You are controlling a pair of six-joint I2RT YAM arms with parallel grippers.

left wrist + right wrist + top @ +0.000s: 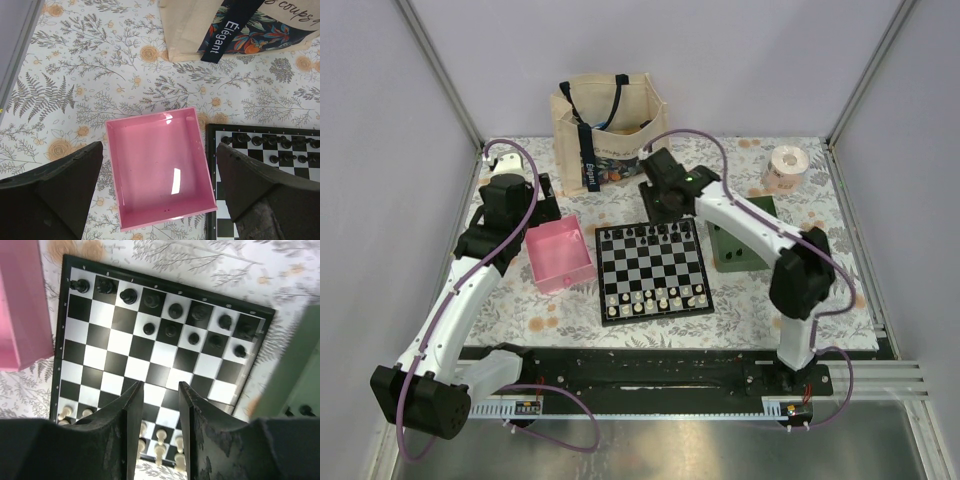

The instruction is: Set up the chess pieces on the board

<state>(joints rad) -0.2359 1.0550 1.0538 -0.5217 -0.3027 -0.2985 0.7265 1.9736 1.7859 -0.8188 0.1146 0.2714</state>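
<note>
On the desk the board is laid, the pink tray beside its left edge — above it the left end effector is spread wide. Over the board the right end effector is held narrowly parted, empty; the chess pieces are ranged on its far and near rows.

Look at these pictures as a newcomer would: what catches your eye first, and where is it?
The black-and-white chessboard at centre stands out, black pieces along its two far rows and white pieces along the near ones. A bright pink tray sits just left of it, and a cream tote bag stands behind.
</note>
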